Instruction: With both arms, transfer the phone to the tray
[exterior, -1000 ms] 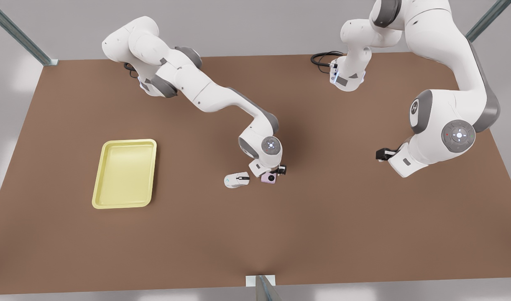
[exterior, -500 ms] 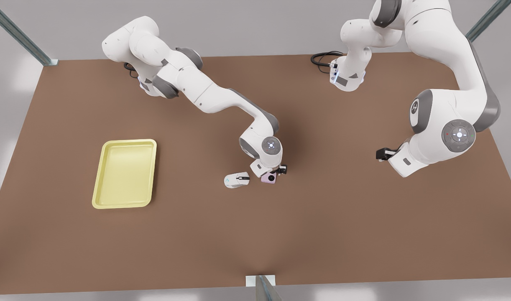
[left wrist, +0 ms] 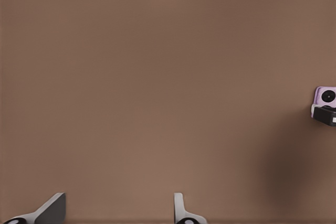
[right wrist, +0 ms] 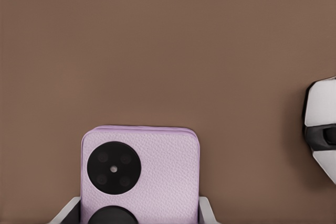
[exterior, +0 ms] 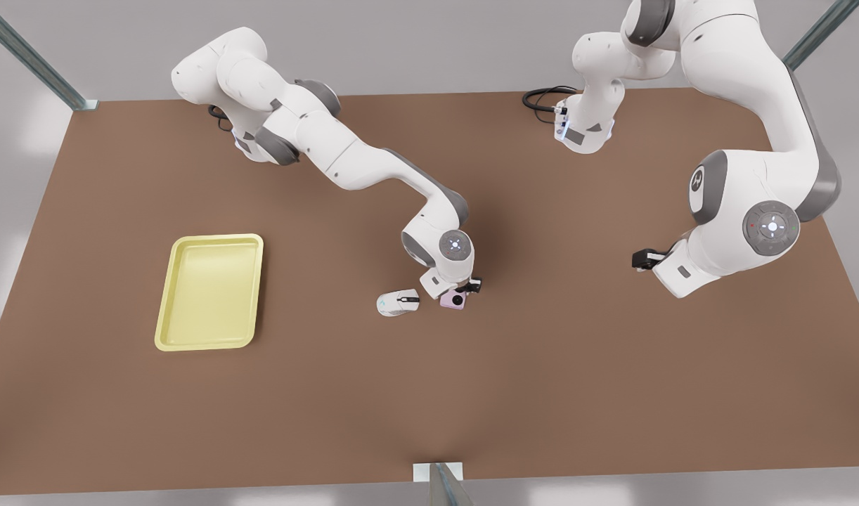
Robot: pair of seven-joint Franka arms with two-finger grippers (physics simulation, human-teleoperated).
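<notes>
The phone (exterior: 454, 300) lay flat on the table (exterior: 556, 393) near its middle, lens patch up, just beside a white mouse (exterior: 398, 303) on the front view's left and well apart from the tray (exterior: 168, 330), which sat with nothing in it far toward that same side; so the main part of the task, the carry to the tray, was not yet done.

The right gripper (exterior: 463, 289) was down at the phone; in the right wrist view its fingertips (right wrist: 67, 209) stood one on each side of the phone (right wrist: 139, 174), close against its edges; whether they were truly clamped or only flanking it could not be told from the pictures, and the phone did not look lifted off the table. The mouse (right wrist: 320, 129) showed at the edge of that view, near enough that a sideways drag could nudge it.

The left gripper (exterior: 639, 259) waited over bare table well to the front view's right; in the left wrist view its fingertips (left wrist: 50, 211) were spread wide apart and held nothing, with the phone (left wrist: 325, 97) far off at the edge.

By my reading, the grasp was at most just made; the lift, any pass between arms, the travel across the table and the release in the tray all remained.
</notes>
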